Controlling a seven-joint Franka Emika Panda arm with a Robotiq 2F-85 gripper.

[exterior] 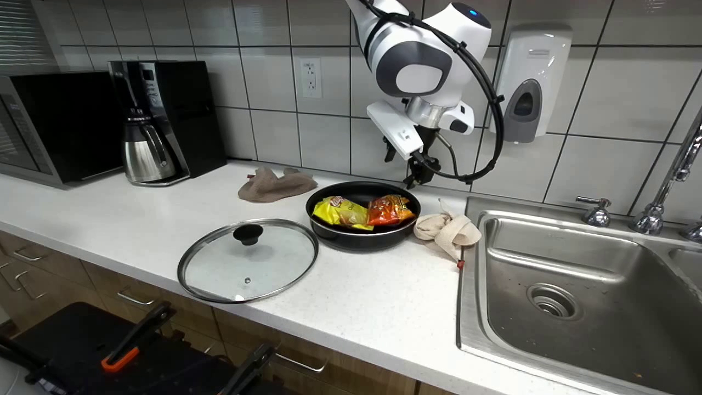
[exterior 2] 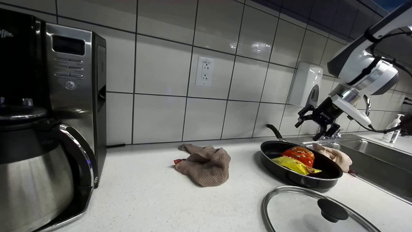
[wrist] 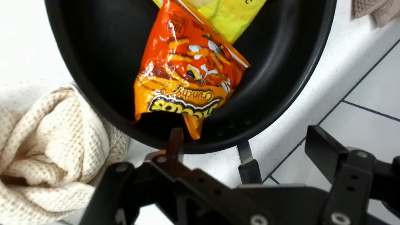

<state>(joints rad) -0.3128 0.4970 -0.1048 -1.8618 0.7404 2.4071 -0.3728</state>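
Note:
My gripper (wrist: 250,146) is open and empty above the handle side of a black pan; it also shows in both exterior views (exterior: 401,171) (exterior 2: 308,130). The pan (exterior: 359,242) (exterior 2: 297,182) stands on the counter, its handle (exterior 2: 274,131) (wrist: 250,172) toward the tiled wall. In the wrist view the handle lies between the spread fingers, below them. Inside the pan lie an orange-red Cheetos bag (exterior: 389,210) (exterior 2: 300,155) (wrist: 190,68) and a yellow bag (exterior: 341,213) (exterior 2: 293,165) (wrist: 239,18). A glass lid (exterior: 247,266) (exterior 2: 294,211) with a black knob lies flat beside the pan.
A beige cloth (exterior: 447,230) (wrist: 56,134) lies between pan and sink (exterior: 565,334). A brown cloth (exterior: 274,185) (exterior 2: 206,164) lies toward the coffee maker (exterior: 186,109) and microwave (exterior: 82,120). A soap dispenser (exterior: 532,82) hangs on the wall near the arm.

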